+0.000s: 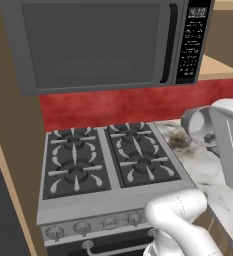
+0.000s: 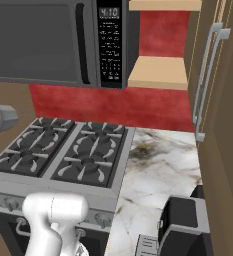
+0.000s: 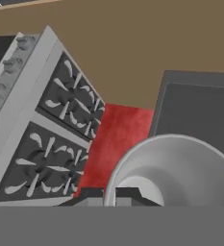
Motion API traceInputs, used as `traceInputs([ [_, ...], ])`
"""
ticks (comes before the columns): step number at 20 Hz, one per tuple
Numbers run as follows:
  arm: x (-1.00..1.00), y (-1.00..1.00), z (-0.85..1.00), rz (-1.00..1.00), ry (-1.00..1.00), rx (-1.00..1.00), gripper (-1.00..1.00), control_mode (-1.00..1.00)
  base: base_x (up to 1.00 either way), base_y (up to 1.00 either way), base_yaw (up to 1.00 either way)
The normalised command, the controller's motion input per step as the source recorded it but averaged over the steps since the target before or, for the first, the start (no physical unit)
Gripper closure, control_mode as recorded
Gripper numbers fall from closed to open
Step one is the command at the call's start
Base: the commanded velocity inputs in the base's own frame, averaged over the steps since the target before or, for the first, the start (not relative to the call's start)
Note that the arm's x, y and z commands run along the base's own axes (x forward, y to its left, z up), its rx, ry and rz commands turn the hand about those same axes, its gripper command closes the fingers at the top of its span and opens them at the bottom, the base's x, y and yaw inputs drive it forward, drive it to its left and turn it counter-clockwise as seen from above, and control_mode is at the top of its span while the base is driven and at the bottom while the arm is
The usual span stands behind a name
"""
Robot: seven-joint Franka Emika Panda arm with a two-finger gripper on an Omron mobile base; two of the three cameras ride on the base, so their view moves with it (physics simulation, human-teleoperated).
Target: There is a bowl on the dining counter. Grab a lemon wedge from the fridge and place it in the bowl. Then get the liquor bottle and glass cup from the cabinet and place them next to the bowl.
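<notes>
Both base views look down on the stove (image 1: 103, 160) from either side.

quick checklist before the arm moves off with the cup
1. Grip: the gripper is shut at the rim of the glass cup: ok.
2. Cup upright: it is tipped on its side in the left base view: not ok.
3. Clear of the microwave: the cup hangs lower and to its right: ok.
4. Clear of the stove: the cup is held up in the air beside it: ok.
5. Cabinet: the seen part of the shelf is bare and the doors are shut: ok.
6. Route to the bowl: cannot tell.
</notes>
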Motion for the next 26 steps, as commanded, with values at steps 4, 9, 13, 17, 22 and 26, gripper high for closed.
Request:
traceInputs([
  [4,0.00,0.00,0.00,0.00,0.00,0.00,1.00,1.00,-0.64,0.17,0.00],
  [9,0.00,0.00,0.00,0.00,0.00,0.00,1.00,1.00,-0.95,0.42,-0.02],
  [13,0.00,0.00,0.00,0.00,0.00,0.00,1.00,1.00,-1.00,0.62,-0.07],
  [17,0.00,0.00,0.00,0.00,0.00,0.00,1.00,1.00,-1.00,0.66,-0.10],
  [22,0.00,0.00,0.00,0.00,0.00,0.00,1.00,1.00,-1.00,0.47,-0.19],
  [26,0.00,0.00,0.00,0.00,0.00,0.00,1.00,1.00,-1.00,0.19,-0.26],
])
